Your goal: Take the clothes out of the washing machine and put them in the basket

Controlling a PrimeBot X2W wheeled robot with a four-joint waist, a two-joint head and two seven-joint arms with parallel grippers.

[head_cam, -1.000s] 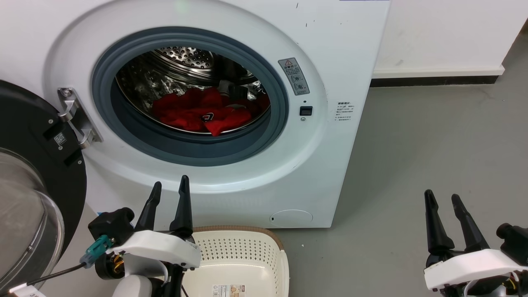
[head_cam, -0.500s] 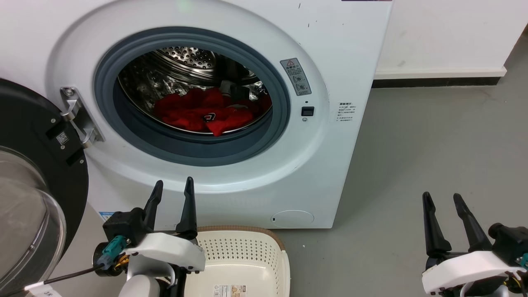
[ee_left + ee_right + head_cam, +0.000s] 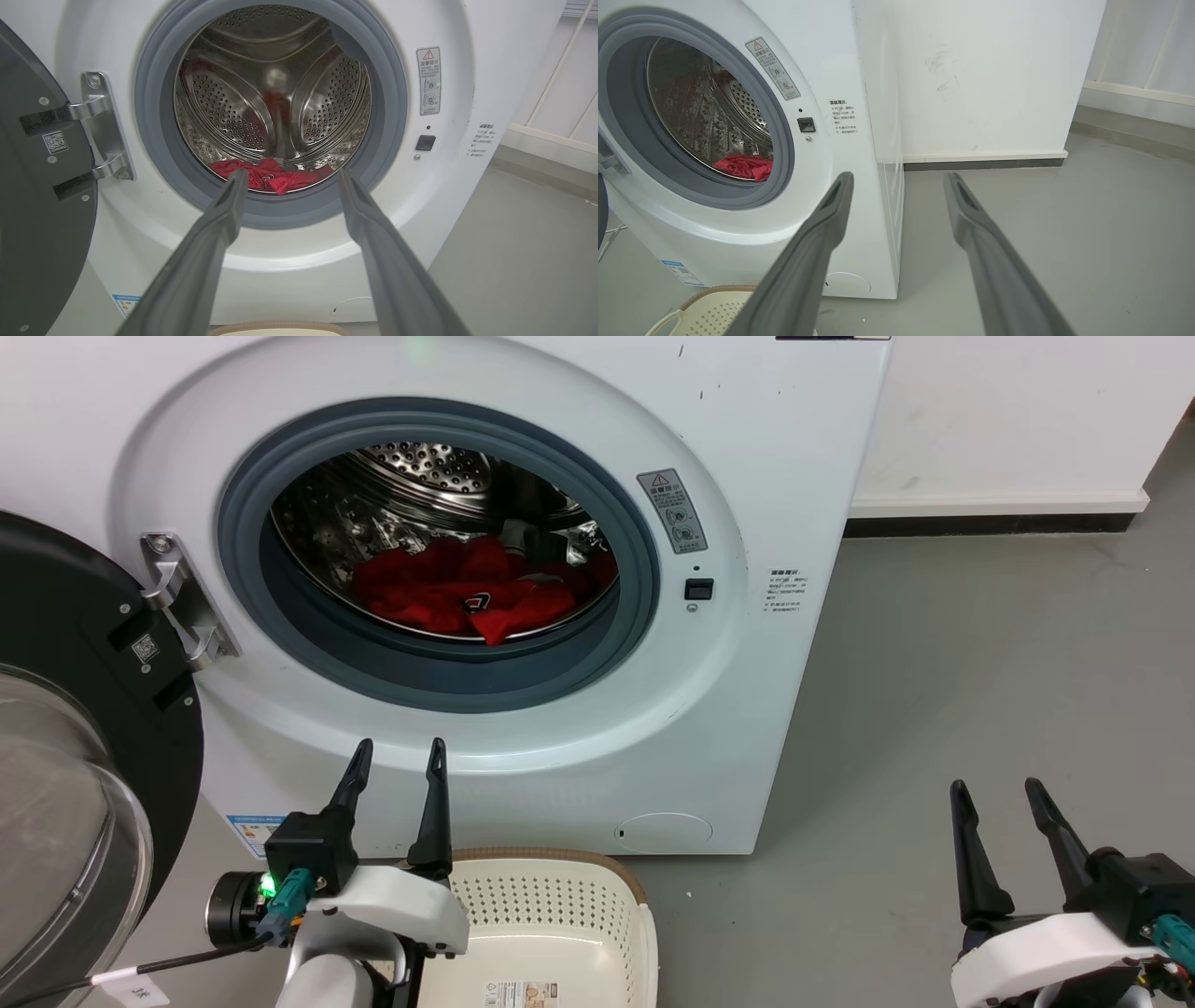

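The red clothes (image 3: pixel 467 593) lie bunched at the bottom of the steel drum of the white washing machine (image 3: pixel 766 457), whose door (image 3: pixel 65 644) hangs open at the left. In the wrist views the clothes (image 3: pixel 273 173) (image 3: pixel 745 166) show low in the porthole. The cream basket (image 3: pixel 597 905) stands on the floor in front of the machine, with nothing in the part I see. My left gripper (image 3: pixel 400 747) is open, above the basket's left rim and below the porthole, fingers pointing at the machine. My right gripper (image 3: pixel 997 786) is open over bare floor at the right.
Grey floor (image 3: pixel 980 663) stretches to the right of the machine as far as a white wall with a dark skirting (image 3: pixel 990 518). The open door's glass bowl (image 3: pixel 56 840) bulges out at the lower left, close to my left arm.
My left gripper has turned a little to the right and its fingers stand more upright. The right gripper has turned slightly. The whole picture has shifted a bit as the camera moved.
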